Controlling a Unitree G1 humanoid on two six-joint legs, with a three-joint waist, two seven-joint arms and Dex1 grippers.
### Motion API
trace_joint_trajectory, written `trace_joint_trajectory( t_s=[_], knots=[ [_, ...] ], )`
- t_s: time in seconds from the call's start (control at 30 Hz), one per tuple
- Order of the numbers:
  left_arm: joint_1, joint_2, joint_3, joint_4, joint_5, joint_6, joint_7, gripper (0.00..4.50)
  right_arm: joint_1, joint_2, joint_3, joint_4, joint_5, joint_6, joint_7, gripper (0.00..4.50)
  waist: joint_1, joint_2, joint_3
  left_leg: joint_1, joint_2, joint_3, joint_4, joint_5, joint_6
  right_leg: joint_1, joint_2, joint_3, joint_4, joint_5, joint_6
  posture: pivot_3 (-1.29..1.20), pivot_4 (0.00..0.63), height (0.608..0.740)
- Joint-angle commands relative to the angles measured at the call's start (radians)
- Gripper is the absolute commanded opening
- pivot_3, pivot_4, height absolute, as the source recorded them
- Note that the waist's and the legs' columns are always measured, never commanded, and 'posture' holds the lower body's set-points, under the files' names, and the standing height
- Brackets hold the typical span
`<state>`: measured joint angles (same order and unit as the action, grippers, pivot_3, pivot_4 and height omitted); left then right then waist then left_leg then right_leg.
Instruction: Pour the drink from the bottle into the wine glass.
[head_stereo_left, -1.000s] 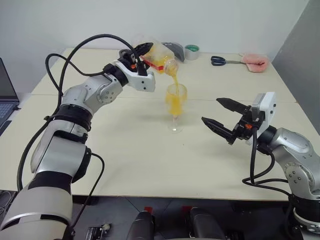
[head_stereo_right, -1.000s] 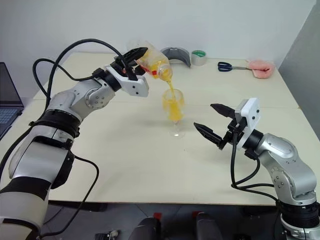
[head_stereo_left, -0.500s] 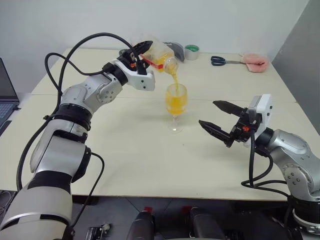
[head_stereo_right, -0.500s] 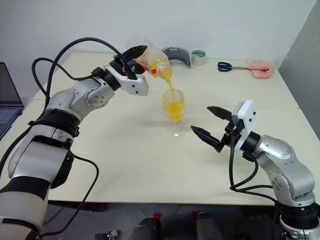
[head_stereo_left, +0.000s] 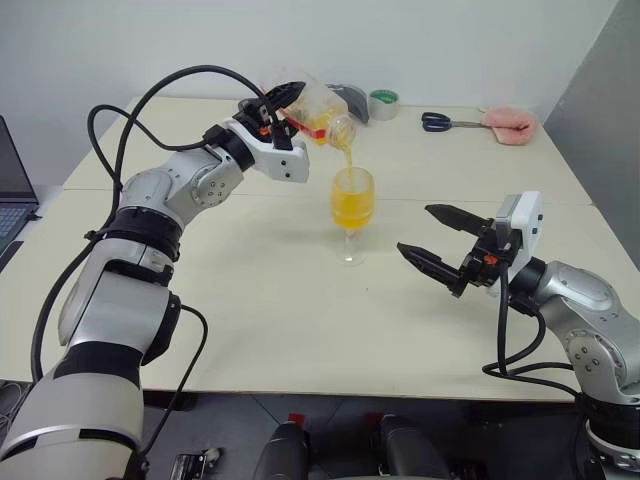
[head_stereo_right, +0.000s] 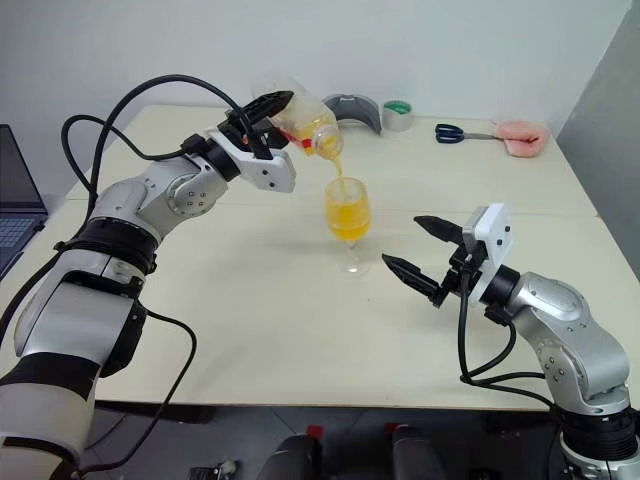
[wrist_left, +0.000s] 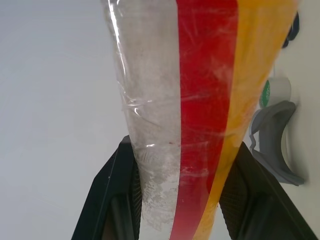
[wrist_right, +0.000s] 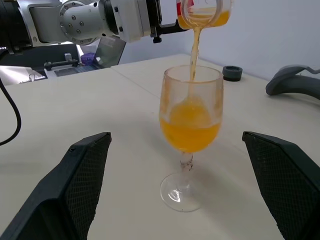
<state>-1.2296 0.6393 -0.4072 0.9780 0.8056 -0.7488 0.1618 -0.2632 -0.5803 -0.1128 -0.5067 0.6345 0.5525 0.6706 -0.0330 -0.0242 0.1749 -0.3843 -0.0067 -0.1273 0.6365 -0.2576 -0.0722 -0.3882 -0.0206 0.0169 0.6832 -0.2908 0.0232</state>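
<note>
Orange-yellow translucent drink (head_stereo_left: 352, 208) half fills the clear stemmed wine glass (head_stereo_left: 352, 215) mid-surface in the head views; above it the left gripper (head_stereo_left: 283, 100) clamps the small clear plastic bottle (head_stereo_left: 318, 108), neck tilted down over the rim. Left wrist view: black fingers (wrist_left: 107, 200) flank the bottle's red-striped wall. Right wrist view: the right gripper (wrist_right: 185, 185), nearer and spread empty, faces the glass on the pale surface (wrist_right: 75, 115).

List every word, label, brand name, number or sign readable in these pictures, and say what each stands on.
None can be read.
The bottle: its red label strip shows no lettering here.
The tape roll: green marking, too small to read.
The wine glass: no print.
The scissors: no print visible.
</note>
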Motion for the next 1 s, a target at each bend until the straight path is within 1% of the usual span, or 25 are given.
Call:
trace_joint_trajectory(
  t_s=[0.03, 0.23, 0.53, 0.63, 0.8, 0.9, 1.0],
  knots=[
    [-0.036, 0.010, 0.002, -0.014, -0.008, -0.003, 0.013, 1.66, -0.004, -0.006, -0.009, -0.042, 0.012, -0.004, -0.004, 4.50, 0.000, 0.000, 0.000, 0.000, 0.000, 0.000, 0.000, 0.000, 0.000, 0.000, 0.000, 0.000, 0.000, 0.000, 0.000, 0.00, 0.150, 0.740],
    [-0.024, -0.002, 0.018, -0.001, -0.040, 0.008, -0.010, 1.66, -0.008, -0.003, -0.007, -0.042, 0.010, -0.003, -0.007, 4.50, 0.000, 0.000, 0.000, 0.000, 0.000, 0.000, 0.001, 0.000, 0.000, 0.000, 0.000, 0.000, 0.001, 0.000, 0.000, 0.00, 0.150, 0.740],
    [0.033, -0.046, 0.060, -0.009, -0.170, 0.032, -0.103, 1.66, -0.015, 0.019, 0.000, -0.051, 0.003, -0.014, -0.035, 4.50, -0.001, 0.000, 0.000, -0.001, 0.000, 0.000, 0.004, 0.000, 0.000, 0.000, 0.000, 0.000, 0.003, 0.000, 0.000, 0.00, 0.150, 0.740],
    [0.050, -0.073, 0.098, -0.013, -0.246, 0.066, -0.163, 1.66, -0.014, 0.025, 0.012, -0.056, -0.011, -0.023, -0.041, 4.50, -0.001, 0.000, 0.000, -0.001, 0.000, 0.000, 0.005, 0.000, 0.000, 0.000, 0.000, 0.000, 0.003, 0.000, 0.000, 0.00, 0.150, 0.740],
    [0.076, -0.132, 0.193, -0.053, -0.419, 0.167, -0.303, 1.66, -0.013, 0.040, 0.028, -0.060, -0.038, -0.040, -0.053, 4.50, -0.001, 0.000, 0.000, -0.001, -0.001, 0.000, 0.006, 0.000, 0.000, 0.000, 0.000, 0.000, 0.005, 0.000, 0.000, 0.00, 0.150, 0.740],
    [0.105, -0.171, 0.294, -0.122, -0.574, 0.324, -0.397, 1.66, -0.009, 0.035, 0.049, -0.061, -0.060, -0.034, -0.056, 4.50, -0.003, 0.000, 0.000, -0.001, -0.001, 0.000, 0.007, 0.000, 0.000, 0.000, 0.000, 0.000, 0.005, 0.000, 0.000, 0.00, 0.150, 0.740],
    [0.157, -0.190, 0.371, -0.221, -0.678, 0.475, -0.449, 1.66, -0.011, 0.036, 0.067, -0.070, -0.066, -0.018, -0.060, 4.50, -0.013, 0.000, 0.000, -0.001, 0.000, 0.000, 0.007, 0.000, 0.000, -0.001, 0.000, 0.000, 0.006, 0.000, 0.000, 0.00, 0.150, 0.740]
  ],
)
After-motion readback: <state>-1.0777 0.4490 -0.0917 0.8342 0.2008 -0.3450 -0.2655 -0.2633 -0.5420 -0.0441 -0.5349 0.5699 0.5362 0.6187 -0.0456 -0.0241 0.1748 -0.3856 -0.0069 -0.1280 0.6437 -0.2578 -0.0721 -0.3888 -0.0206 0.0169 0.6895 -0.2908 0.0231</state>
